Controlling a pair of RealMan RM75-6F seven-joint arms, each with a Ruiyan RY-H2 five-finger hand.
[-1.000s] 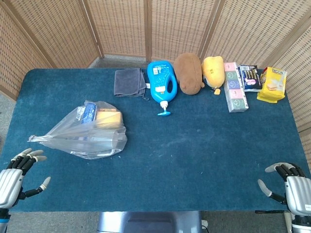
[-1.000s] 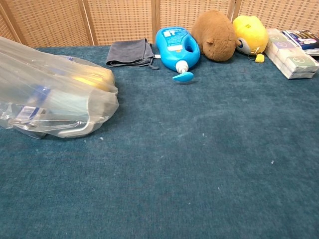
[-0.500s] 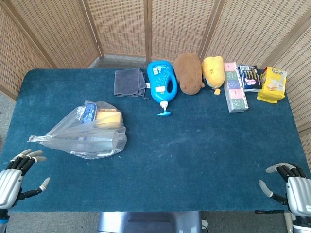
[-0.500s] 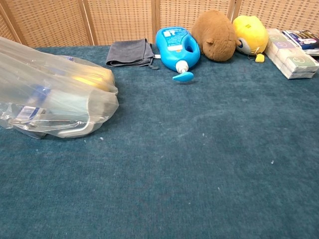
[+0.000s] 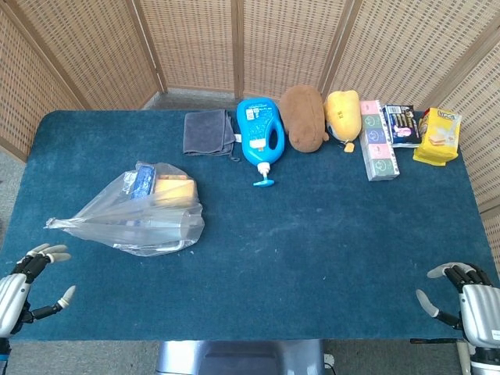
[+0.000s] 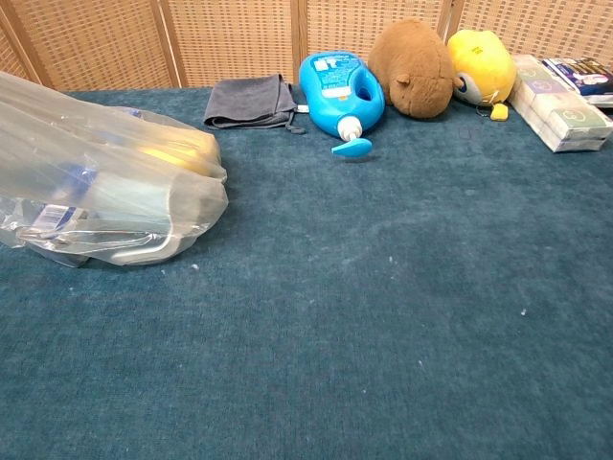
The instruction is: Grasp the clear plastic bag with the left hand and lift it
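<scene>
The clear plastic bag (image 5: 139, 212) lies on the blue table's left side with several items inside, its twisted neck pointing left. It also fills the left of the chest view, where the bag (image 6: 105, 196) rests flat. My left hand (image 5: 19, 285) hovers at the front left table corner, fingers spread and empty, below and left of the bag's neck. At the front right corner my right hand (image 5: 469, 301) is open and empty too. Neither hand shows in the chest view.
Along the far edge sit a grey cloth (image 5: 208, 133), a blue detergent bottle (image 5: 260, 134), a brown plush (image 5: 303, 116), a yellow plush (image 5: 342, 114), a pastel box (image 5: 377, 141), a dark packet (image 5: 403, 125) and a yellow packet (image 5: 439, 137). Wicker screens stand behind.
My left hand has slid slightly down and to the left, toward the frame edge. The bag and the right hand have stayed put.
</scene>
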